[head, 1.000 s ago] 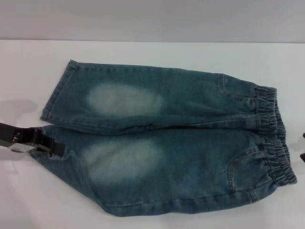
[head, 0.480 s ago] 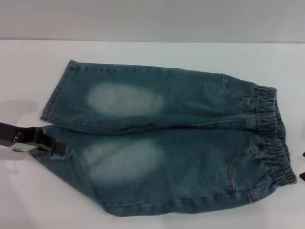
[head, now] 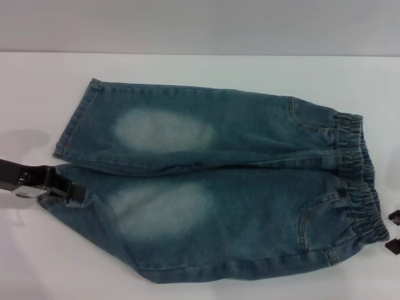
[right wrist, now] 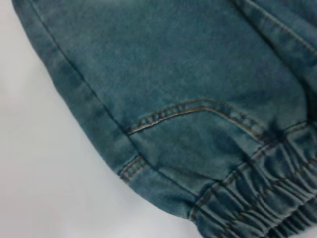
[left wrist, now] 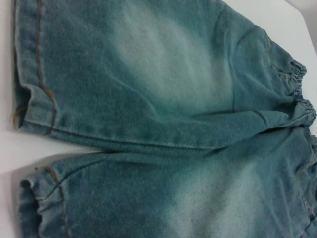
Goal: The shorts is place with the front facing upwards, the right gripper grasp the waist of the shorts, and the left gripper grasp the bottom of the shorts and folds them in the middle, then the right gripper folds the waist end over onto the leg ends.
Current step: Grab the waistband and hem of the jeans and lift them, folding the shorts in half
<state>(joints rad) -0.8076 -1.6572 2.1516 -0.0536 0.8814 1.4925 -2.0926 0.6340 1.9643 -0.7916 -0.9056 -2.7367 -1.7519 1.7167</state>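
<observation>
The blue-green denim shorts (head: 219, 187) lie flat and face up on the white table (head: 200, 69). The gathered waist (head: 362, 181) is at the right and the two leg ends (head: 72, 122) at the left. My left gripper (head: 62, 186) sits low at the near leg's hem corner, touching the cloth. That hem (left wrist: 32, 203) looks slightly bunched in the left wrist view. My right gripper (head: 393, 230) shows as two black tips standing open at the right edge, just beside the waist's near corner. The waistband (right wrist: 262, 203) and a curved pocket seam (right wrist: 198, 109) fill the right wrist view.
Bare white tabletop surrounds the shorts on every side. The table's far edge (head: 200, 54) meets a grey wall behind.
The right gripper's tips have come into view at the right edge, moving toward the waist. The left gripper has barely shifted; the shorts lie as before.
</observation>
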